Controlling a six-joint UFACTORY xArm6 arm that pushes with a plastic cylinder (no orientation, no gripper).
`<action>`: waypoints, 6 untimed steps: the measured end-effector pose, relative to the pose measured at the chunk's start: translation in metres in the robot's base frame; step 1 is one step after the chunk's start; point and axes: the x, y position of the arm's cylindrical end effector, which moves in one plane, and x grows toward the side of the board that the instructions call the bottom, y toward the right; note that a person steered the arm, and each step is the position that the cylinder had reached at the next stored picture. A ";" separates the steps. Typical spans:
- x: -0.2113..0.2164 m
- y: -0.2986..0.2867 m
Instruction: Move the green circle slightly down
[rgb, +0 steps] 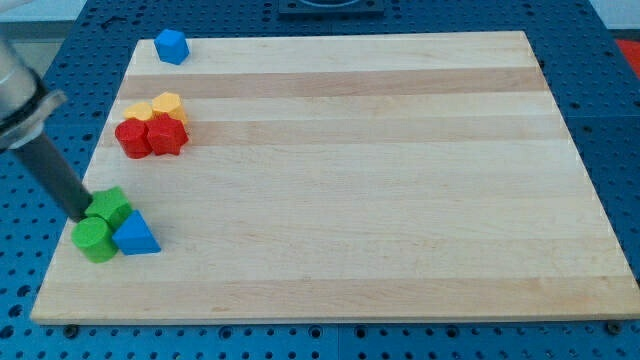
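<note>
Lowest in view sits the green circle (95, 240), near the desk's (350, 260) bottom-left corner — the block I am to nudge down. Touching its right side is a blue triangle (135, 235); just above it, also touching, a second green block (110, 206) of unclear shape. My tip (80, 213) rests at the circle's upper-left edge, beside that second green block — placed, I judge, to press downward from above. No pincer exists here, only the rod. Further up lie two red blocks (150, 137) with two yellow blocks (156, 106) behind them, and a blue block (172, 46) at the top edge.
</note>
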 end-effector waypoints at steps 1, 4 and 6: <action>-0.009 0.035; -0.004 0.010; 0.014 -0.004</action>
